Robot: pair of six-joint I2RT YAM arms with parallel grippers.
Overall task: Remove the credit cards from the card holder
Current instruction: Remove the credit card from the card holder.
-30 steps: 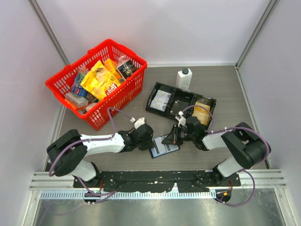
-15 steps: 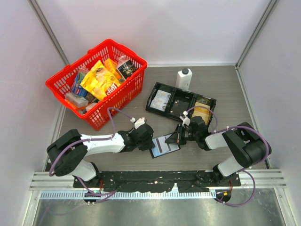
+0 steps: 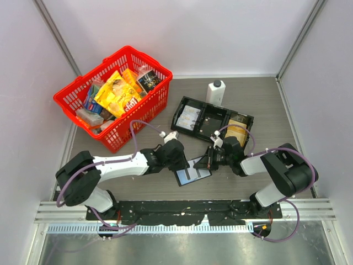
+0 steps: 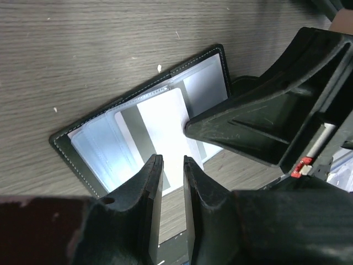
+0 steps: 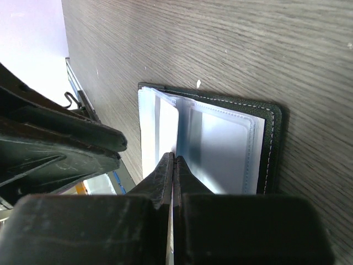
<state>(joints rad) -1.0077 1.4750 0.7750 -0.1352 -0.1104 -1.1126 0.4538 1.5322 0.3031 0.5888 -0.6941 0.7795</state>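
Barely begun, by the look of things: no card lying loose beside either gripper, none lifted clear. Of the credit cards, two white-faced cards on show. One sits partway out of its sleeve, just ahead of the left gripper and directly beyond the gap between the tips. Jaws there narrowly apart, clamped on nothing. Under and ahead of those tips, the card holder spread open flat on the table, pale blue sleeves up, black stitched rim around them.

Right gripper pressed fully together, tips down at the holder's middle, between two clear sleeves. Possibly pinching a sleeve edge to pin the holder, though too fine to tell from the wrist view. Close opposite the left tips, with that card between the two.

Left forearm low over the table, wrist tipped down toward the holder. Right forearm equally low, reaching in from the other side.

Left to do: close on this card, slide it free, then empty any other sleeves.
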